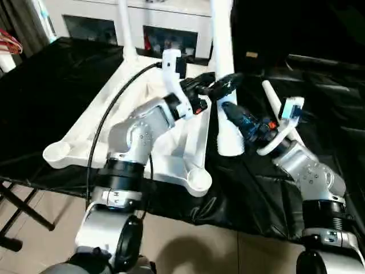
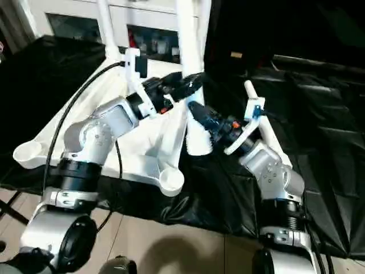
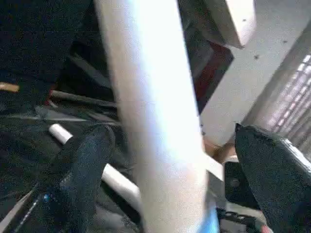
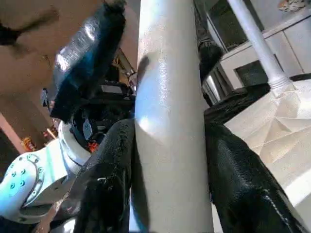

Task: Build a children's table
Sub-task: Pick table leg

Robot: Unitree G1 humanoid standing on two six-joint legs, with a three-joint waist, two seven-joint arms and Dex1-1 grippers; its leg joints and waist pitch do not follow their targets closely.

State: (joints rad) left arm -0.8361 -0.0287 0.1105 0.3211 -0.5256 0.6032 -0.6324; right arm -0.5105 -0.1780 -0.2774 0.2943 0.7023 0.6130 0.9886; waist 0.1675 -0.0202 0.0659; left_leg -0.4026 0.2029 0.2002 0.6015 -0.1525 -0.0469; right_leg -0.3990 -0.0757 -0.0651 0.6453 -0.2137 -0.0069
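The children's table's white top (image 1: 85,134) lies upside down on a black-covered surface. One leg (image 1: 124,28) stands in its far left corner socket. A second leg (image 1: 223,40) stands upright by the top's right edge, its wide end (image 1: 230,142) down near the black cover. My right gripper (image 1: 228,111) is shut on this leg, with both fingers (image 4: 112,184) pressed against its sides. Just above it, my left gripper (image 1: 219,85) is open around the same leg (image 3: 155,121), its fingers (image 3: 82,165) standing off it. A third leg (image 1: 275,108) lies loose to the right.
A white cabinet (image 1: 165,23) with glass doors stands behind the work surface. The black cover ends at the near edge (image 1: 228,220), with tan floor below. A black stand (image 1: 17,211) sits under the left corner. Dark folded sheeting (image 1: 325,85) covers the right side.
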